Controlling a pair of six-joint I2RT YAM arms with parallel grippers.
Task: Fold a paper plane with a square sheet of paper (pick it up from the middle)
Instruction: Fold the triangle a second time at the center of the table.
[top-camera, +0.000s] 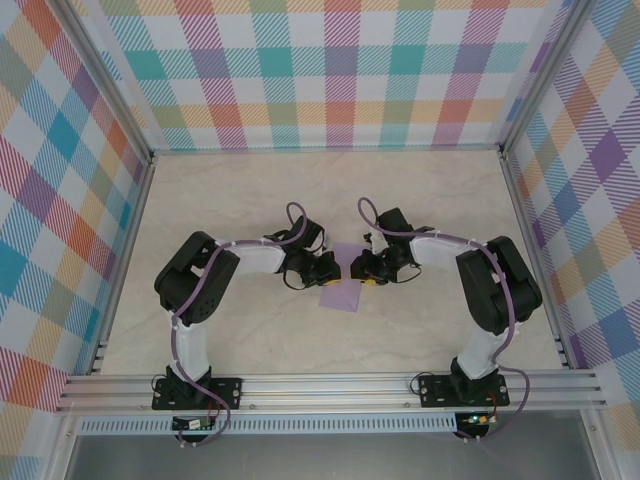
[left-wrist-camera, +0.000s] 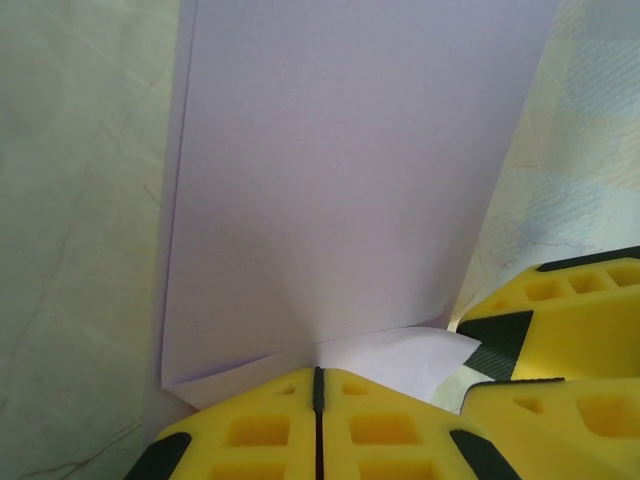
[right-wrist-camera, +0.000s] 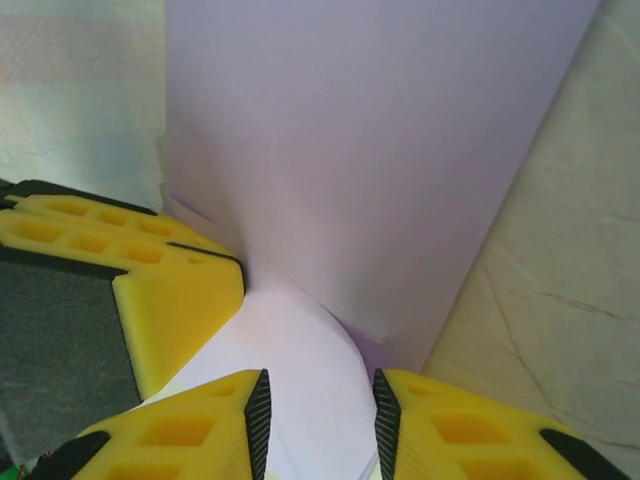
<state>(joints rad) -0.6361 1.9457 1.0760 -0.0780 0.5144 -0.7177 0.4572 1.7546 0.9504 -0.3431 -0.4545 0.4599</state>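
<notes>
Between the 2 arms at mid-table, find the square sheet of thin pale lavender paper (top-camera: 340, 292), partly flat on the pale marbled tabletop (top-camera: 250, 200) and partly lifted as a wide flap. Note the left gripper (left-wrist-camera: 317, 378), yellow fingers pressed together and pinching the sheet's near fold. Note the right gripper (right-wrist-camera: 320, 388), jaws apart, with a curled edge of the sheet lying between them, unclamped. Judged as mid-fold, with no dart shape yet. To do this well: keep the left pinch firm as an anchor, close the right fingers only after squaring the edge between the pads, then bring the flap over slowly, match edge to edge, and press along the crease. Avoid pulling the 2 grips apart; likely to tear or skew such thin paper.
</notes>
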